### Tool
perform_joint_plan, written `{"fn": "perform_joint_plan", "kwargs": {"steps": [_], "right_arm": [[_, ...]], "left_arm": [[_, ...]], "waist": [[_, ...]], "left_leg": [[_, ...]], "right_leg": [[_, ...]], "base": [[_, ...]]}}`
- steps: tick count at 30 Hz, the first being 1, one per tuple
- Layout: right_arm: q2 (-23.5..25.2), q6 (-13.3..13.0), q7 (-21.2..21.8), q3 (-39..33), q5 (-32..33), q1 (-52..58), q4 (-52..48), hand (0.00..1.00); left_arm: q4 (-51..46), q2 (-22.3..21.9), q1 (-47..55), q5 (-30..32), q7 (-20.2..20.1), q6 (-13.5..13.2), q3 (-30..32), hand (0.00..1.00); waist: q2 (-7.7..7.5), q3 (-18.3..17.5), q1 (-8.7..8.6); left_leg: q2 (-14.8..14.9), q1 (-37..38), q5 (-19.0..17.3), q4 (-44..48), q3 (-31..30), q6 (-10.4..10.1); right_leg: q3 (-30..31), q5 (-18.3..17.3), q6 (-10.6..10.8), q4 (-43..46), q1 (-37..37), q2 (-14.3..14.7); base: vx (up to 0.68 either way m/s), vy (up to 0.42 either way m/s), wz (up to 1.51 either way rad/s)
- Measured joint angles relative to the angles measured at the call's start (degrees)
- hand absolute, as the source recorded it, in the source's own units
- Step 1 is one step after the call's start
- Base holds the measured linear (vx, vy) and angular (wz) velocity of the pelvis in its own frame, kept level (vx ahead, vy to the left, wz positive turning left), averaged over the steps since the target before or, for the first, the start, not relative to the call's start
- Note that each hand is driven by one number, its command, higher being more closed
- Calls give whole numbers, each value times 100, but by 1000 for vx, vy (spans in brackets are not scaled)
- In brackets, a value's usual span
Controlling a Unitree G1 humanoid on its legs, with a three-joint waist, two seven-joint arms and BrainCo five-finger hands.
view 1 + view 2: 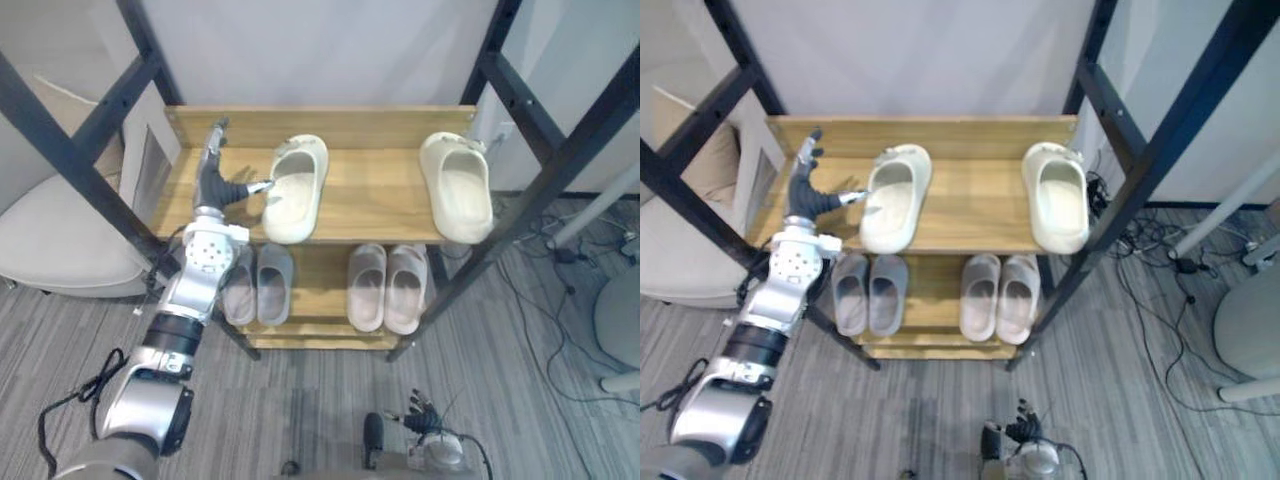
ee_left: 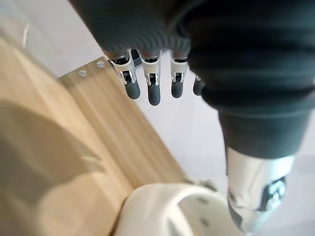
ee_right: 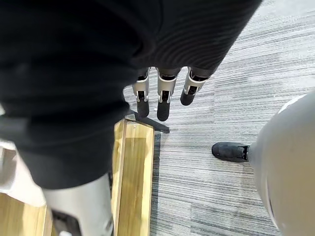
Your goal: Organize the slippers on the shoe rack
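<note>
Your left hand [image 1: 213,182] lies wide open on the shoe rack [image 1: 370,200] top's left edge, thumb beside one cream slipper [image 1: 295,188]; the other slipper [image 1: 456,187] sits near the right edge. Right hand [image 3: 163,101] hangs relaxed.

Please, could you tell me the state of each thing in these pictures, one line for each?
Left cream slipper: sole down on the top shelf, slightly turned, thumb at its edge.
Right cream slipper: sole down on the same shelf, apart from the other.
Grey pair: side by side on the lower shelf.
Beige pair: side by side beside it.
Left hand: open, fingers straight.
Right hand: open, holding nothing.
</note>
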Motion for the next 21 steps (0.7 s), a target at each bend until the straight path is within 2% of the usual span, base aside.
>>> {"fn": "perform_joint_plan", "kwargs": {"steps": [11,21], "right_arm": [[2,-20,6,-67,1,158,-314,0],[4,-36,4,-99,3,419,-681,0]], "left_arm": [[210,5,-706,94,-1,90,-164,0],[283,-391,-1416,113,47,103,-472,0]], "waist": [[91,58,-13],[74,47,57]], "left_leg": [[36,-30,-16,6,124,-27],[4,-160,-15,76,158,-26]], "right_leg": [[70,0,-1,2,-71,29],[131,59,-14,35,-172,-43]], "base": [[14,-1,-4],[-2,4,0]]}}
